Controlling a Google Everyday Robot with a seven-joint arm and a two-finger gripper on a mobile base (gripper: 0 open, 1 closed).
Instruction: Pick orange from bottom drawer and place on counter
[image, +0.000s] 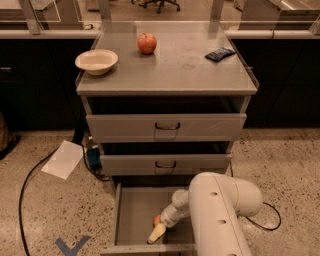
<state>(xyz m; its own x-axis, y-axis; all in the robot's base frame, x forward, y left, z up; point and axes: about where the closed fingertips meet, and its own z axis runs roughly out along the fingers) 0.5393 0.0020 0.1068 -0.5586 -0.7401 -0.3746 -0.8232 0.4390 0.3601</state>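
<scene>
Speckled floor (35, 220) with a sheet of white paper (63, 159), a black cable (24, 186) and a blue tape mark (73, 246) left of the grey three-drawer cabinet. Camera view: bench (175, 72) on top of the cabinet carries a white bowl (96, 61) at left, a red apple (147, 43) at the back centre and a dark packet (220, 54) at right, all well apart. Top drawer (200, 126) and middle drawer (130, 164) are both slightly out. Bottom drawer (131, 210) is pulled fully open. White arm (220, 210) reaches down into it from the right. Gripper (156, 233) sits low over the drawer floor near the front wall, pointing lower-left. Orange (157, 220) is inside the bottom drawer, right at the gripper and partly hidden by it. Jaws: can't tell whether spread or pinching the fruit.
</scene>
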